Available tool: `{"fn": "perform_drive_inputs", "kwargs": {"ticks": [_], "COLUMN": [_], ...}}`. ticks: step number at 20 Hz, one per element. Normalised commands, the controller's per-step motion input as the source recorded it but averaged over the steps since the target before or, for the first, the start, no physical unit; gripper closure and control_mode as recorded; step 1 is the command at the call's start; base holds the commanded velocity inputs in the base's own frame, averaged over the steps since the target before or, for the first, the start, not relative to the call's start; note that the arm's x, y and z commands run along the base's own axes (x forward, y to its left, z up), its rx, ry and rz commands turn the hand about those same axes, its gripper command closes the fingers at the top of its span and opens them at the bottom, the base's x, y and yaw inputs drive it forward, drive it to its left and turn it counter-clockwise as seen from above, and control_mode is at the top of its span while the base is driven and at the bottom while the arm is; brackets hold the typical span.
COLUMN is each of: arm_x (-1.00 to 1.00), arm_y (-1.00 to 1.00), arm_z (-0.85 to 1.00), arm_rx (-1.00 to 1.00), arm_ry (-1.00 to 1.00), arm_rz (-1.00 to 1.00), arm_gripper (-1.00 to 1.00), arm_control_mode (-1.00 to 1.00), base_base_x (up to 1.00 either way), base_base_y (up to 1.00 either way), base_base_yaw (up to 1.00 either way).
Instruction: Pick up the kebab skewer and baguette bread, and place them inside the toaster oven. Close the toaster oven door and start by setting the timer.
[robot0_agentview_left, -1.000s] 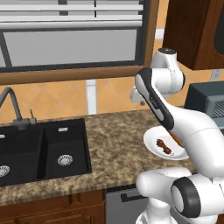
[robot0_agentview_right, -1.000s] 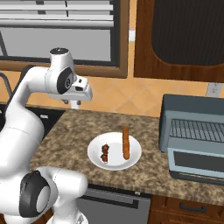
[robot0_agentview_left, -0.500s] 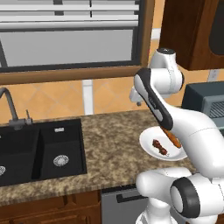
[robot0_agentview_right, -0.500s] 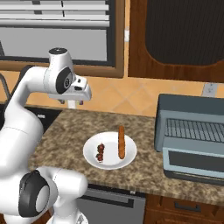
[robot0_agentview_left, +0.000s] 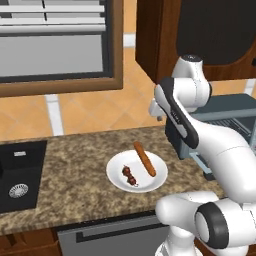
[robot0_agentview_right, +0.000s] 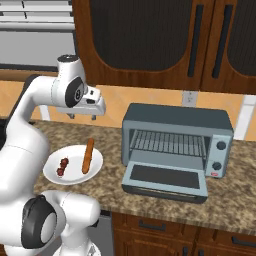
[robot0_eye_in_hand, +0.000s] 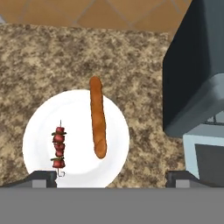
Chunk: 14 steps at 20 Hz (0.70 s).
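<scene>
A white plate (robot0_eye_in_hand: 39, 127) lies on the granite counter and carries both foods. The kebab skewer (robot0_eye_in_hand: 58, 148) lies on its left half and the baguette bread (robot0_eye_in_hand: 97, 122) lies lengthwise beside it. My gripper (robot0_eye_in_hand: 112, 179) hovers above the plate, open wide and holding nothing. From the side, the gripper (robot0_agentview_right: 82, 116) hangs well above the plate (robot0_agentview_right: 72, 172), kebab skewer (robot0_agentview_right: 63, 166) and baguette bread (robot0_agentview_right: 88, 155). To the right stands the toaster oven (robot0_agentview_right: 177, 120), its wire rack (robot0_agentview_right: 167, 142) showing. The toaster oven door (robot0_agentview_right: 165, 180) is folded down flat.
Two knobs (robot0_agentview_right: 219, 155) sit on the oven's right front panel. A black sink (robot0_agentview_left: 17, 175) is set into the counter at the left. Dark wooden wall cabinets (robot0_agentview_right: 150, 40) hang above, and a wall outlet (robot0_agentview_right: 188, 98) sits behind the oven.
The base has driven to the right along the counter, so the whole scene has shifted left and the sink has partly slid off. The plate and oven now sit further left.
</scene>
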Motion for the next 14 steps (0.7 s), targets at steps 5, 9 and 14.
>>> {"fn": "perform_drive_inputs", "kwargs": {"ticks": [5,9,14], "arm_x": [0.0,0.0,0.0], "arm_y": [0.0,0.0,0.0], "arm_z": [0.0,0.0,0.0], "arm_rx": [0.0,0.0,0.0], "arm_ry": [0.0,0.0,0.0], "arm_rz": [0.0,0.0,0.0], "arm_gripper": [-1.0,-1.0,-1.0], "arm_control_mode": [1.0,1.0,-1.0], "base_base_x": [0.0,0.0,0.0], "base_base_y": [0.0,0.0,0.0], "base_base_yaw": [0.0,0.0,0.0]}}
